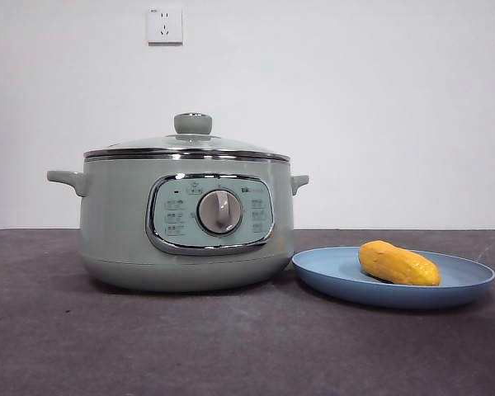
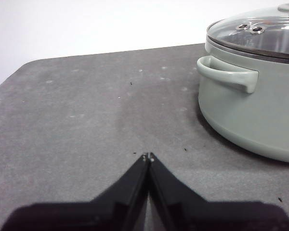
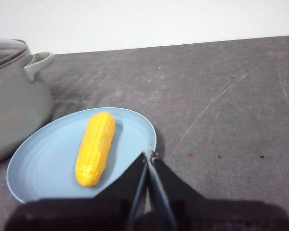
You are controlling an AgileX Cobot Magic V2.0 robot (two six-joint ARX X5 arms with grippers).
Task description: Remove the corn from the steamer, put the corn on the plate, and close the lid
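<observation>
- From my low front camera I see the steamer [image 1: 186,223] standing on the dark table [image 1: 82,346], left of centre, with its control panel and grey dial [image 1: 219,211] facing me.
- The lid [image 1: 190,142] sits flat on the steamer, metal rim meeting the pot's edge all the way round, pale green knob upright on top. Through the glass I cannot make out anything inside the pot.
- The plate [image 1: 338,276] lies on the table just to the right of the steamer; its near rim comes very close to the pot's base, though I cannot tell whether they touch.
- The corn [image 1: 398,263] lies on its side in the plate, right of the plate's middle as the front camera has it. It is the only thing on the plate.
- My left gripper [image 2: 148,156] hovers over bare table beside the steamer's handle [image 2: 229,73], well clear of the pot. Its jaws are pressed together, tips meeting, with nothing between them.
- My right gripper [image 3: 150,154] hangs above the plate's edge, near the corn but not touching it. Its jaws are also closed tip to tip and empty.
- Neither arm appears in the front camera.
- A white wall socket [image 1: 164,25] is on the wall behind the steamer.
</observation>
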